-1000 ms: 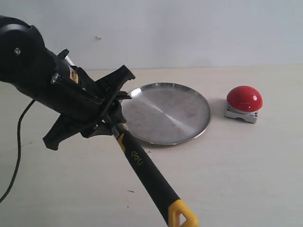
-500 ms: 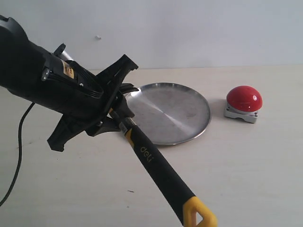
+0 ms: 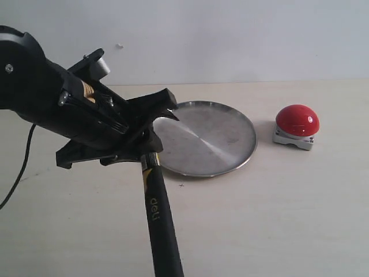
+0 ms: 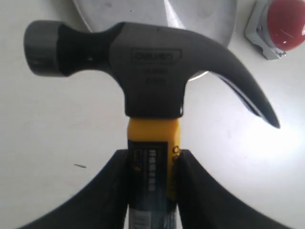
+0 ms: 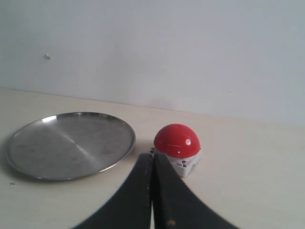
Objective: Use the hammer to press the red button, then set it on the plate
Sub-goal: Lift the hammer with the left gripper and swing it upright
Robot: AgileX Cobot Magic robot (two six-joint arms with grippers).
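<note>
Hammer point(image 4: 152, 81) clamped in left claw point(image 4: 152, 160), right claw point(image 5: 152, 160) closed and empty, plate point(image 3: 214, 138) beside, red button point(image 3: 297, 120) beyond.

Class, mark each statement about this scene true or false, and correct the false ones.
1. The left tool grips the hammer at its yellow neck. True.
2. The hammer's head rests on the red button. False: they are well apart.
3. The red button stands on the plate. False: it stands beside it, on the table.
4. The right tool is shut, holding nothing. True.
</note>
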